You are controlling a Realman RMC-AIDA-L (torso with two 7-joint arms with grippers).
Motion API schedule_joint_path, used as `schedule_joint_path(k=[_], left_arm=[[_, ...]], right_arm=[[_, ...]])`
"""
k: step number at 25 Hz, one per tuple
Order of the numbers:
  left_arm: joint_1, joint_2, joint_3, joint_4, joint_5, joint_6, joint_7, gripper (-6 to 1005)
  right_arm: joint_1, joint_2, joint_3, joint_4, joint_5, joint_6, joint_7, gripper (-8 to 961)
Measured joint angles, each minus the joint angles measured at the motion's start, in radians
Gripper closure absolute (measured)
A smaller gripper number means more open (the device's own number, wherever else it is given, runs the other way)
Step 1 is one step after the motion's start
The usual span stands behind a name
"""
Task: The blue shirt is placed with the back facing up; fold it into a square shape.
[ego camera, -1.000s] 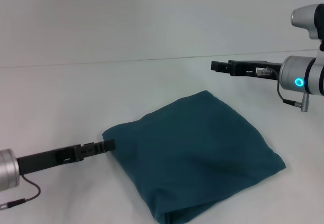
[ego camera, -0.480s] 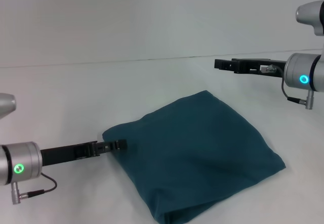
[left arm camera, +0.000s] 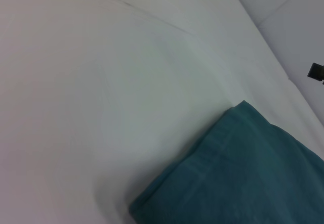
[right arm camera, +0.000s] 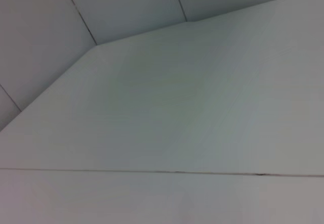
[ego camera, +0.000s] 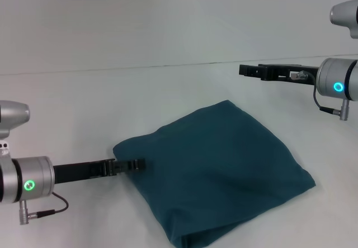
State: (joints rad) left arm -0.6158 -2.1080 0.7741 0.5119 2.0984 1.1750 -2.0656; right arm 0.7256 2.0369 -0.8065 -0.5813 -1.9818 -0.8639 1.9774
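**Shirt folded to a rough square, both arms out**

The blue shirt lies folded on the white worktop, plain side up. Left jaws sit over its near-left edge; whether apart or together, cannot tell. Right jaws hang well beyond the shirt's far corner, above bare worktop; their state is also unclear

Left arm: silver cylindrical wrist housing, green ring light glowing on side, thin black cable looping beneath to small silver plug. Left gripper: slim, flat, black, with boxy joints along its length. Right arm: matching silver housing, ring light cyan-blue, black cable curling down to silver connector. Right gripper: black, long, narrow, blocky; small pale wiring showed near its base. Rounded silver-grey joint shells sat above each wrist.
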Motion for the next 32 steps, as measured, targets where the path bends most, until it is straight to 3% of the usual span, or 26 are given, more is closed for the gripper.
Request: schedule_joint_path(k=[26,32], left_arm=[[-0.045,-0.018,0.057,-0.001,0.000,-0.026,0.010,46],[-0.046,-0.019,0.064,0.008,-0.007,-0.047,0.029,217]], right_arm=[[0.000,0.005,-0.005,0.000,0.000,-0.001,0.000,317],[-0.001,0.008,-0.006,0.001,-0.002,-0.003,0.000,316]])
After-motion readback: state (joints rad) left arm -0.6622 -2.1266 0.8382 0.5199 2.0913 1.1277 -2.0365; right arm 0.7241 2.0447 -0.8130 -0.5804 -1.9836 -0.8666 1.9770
